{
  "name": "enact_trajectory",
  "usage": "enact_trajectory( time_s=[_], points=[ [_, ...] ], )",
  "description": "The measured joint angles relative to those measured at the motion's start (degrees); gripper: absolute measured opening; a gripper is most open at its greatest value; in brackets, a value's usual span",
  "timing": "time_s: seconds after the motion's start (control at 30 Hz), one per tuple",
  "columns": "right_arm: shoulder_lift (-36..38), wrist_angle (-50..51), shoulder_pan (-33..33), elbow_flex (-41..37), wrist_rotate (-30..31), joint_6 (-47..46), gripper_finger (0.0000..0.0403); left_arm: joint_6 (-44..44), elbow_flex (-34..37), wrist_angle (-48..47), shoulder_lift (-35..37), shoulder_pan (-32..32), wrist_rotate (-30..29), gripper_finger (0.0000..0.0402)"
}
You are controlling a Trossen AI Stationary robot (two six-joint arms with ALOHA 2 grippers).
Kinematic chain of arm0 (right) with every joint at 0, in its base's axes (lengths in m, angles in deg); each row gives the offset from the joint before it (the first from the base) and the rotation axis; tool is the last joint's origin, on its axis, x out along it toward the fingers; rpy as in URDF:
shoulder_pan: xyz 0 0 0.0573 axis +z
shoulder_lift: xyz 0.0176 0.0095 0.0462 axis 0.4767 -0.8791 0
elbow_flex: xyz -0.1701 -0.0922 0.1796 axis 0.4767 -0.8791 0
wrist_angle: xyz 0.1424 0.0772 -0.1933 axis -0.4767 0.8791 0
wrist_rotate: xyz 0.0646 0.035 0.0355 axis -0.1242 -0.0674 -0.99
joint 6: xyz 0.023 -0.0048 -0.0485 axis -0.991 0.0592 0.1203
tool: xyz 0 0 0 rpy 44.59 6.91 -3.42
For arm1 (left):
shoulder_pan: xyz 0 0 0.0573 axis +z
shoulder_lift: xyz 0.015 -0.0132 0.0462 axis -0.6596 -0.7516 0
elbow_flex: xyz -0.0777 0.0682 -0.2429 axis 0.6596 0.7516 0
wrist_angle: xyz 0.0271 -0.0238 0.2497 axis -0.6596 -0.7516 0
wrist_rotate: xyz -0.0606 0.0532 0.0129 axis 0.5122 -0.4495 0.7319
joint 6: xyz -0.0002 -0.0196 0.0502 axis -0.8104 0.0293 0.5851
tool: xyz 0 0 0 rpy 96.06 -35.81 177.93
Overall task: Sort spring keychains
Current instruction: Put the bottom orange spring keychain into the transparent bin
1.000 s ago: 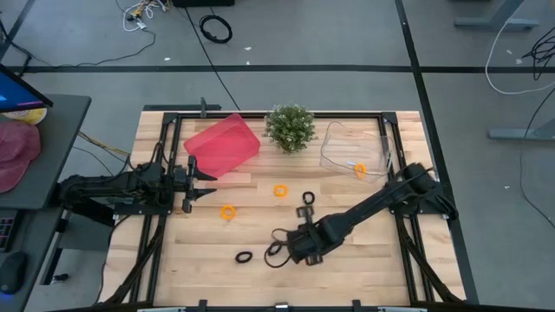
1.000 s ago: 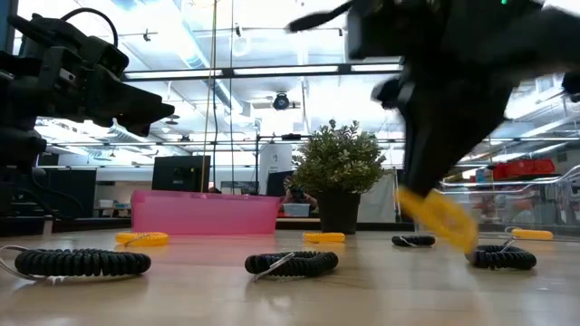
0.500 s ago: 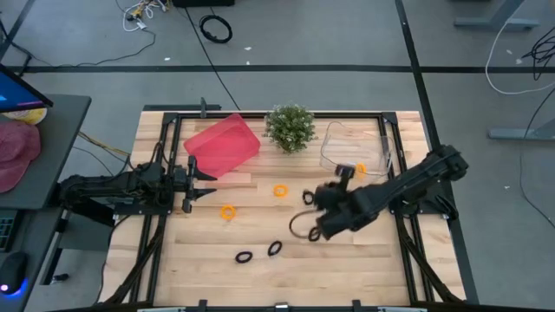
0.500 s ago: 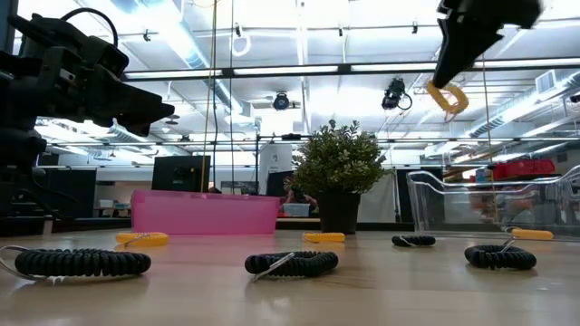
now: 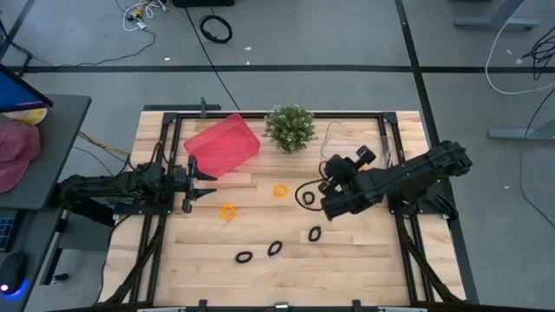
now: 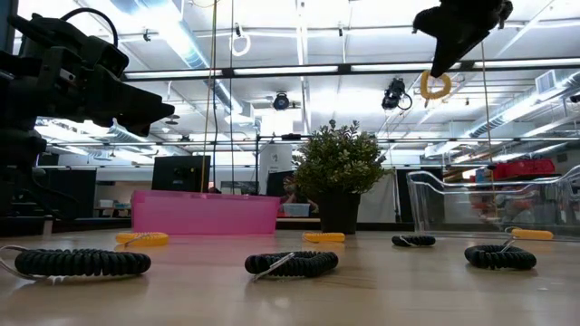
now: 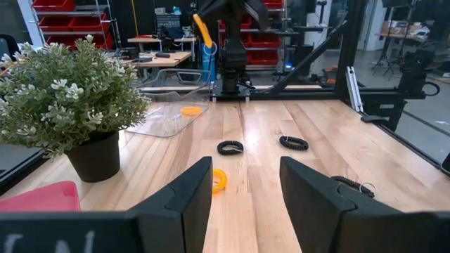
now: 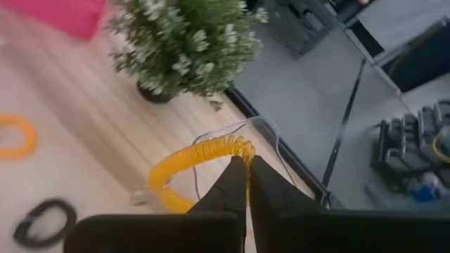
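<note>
Right gripper [image 8: 245, 184] has its two dark fingers pinched together on an orange spring keychain [image 8: 200, 163], which hangs from the tips high above the table. Seen from overhead, the gripper [image 5: 345, 178] is already over part of the clear plastic bin [image 5: 336, 139], on the side away from the table's back edge. One orange keychain [image 5: 360, 169] already lies in that bin, so the step in hand appears to be carrying this one over to join it.

To do it well, the arm should travel on until the loop hangs fully over the bin's open floor, past its low wall, then come lower before letting go, since a springy coil dropped from height may bounce out. It should also pass clear of the green plant [image 5: 290, 126], which stands just beside the bin.

Farther from the bin, two orange keychains [image 5: 280, 191] [image 5: 227, 211] and four black ones [image 5: 307, 198] [image 5: 314, 234] [image 5: 274, 249] [image 5: 244, 256] lie on the wooden table [image 5: 364, 260]. Well apart from the bin, past the plant, sits the pink tray [image 5: 222, 145]. Left gripper [image 5: 205, 178] waits near that tray, fingers [image 7: 188, 193] spread and empty.
</note>
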Motion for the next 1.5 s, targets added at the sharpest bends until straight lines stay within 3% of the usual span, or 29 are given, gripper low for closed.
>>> enact_trajectory(
  time_s=[0.27, 0.8, 1.17, 1.33, 1.5],
  points=[
    [0.1, 0.0, -4.4, -1.5, 0.8, -2.9, 0.0, 0.0, 0.0, 0.0, 0.0, 0.0, 0.0, 0.0172],
    [0.1, 0.0, -13.1, -22.0, 1.5, -13.8, 0.0001, 0.0, 0.0, 0.0, 0.0, 0.0, 0.0, 0.0172],
    [0.1, -0.1, -13.7, -23.3, -0.5, -13.0, 0.0011, 0.0, 0.0, 0.0, 0.0, 0.0, 0.0, 0.0172],
    [0.1, -0.2, -13.7, -23.3, -2.0, -11.4, 0.004, 0.0, 0.0, 0.0, 0.0, 0.0, 0.0, 0.0172],
    [0.1, -0.4, -13.7, -23.3, -2.1, -11.4, 0.0102, 0.0, 0.0, 0.0, 0.0, 0.0, 0.0, 0.0172]
  ],
)
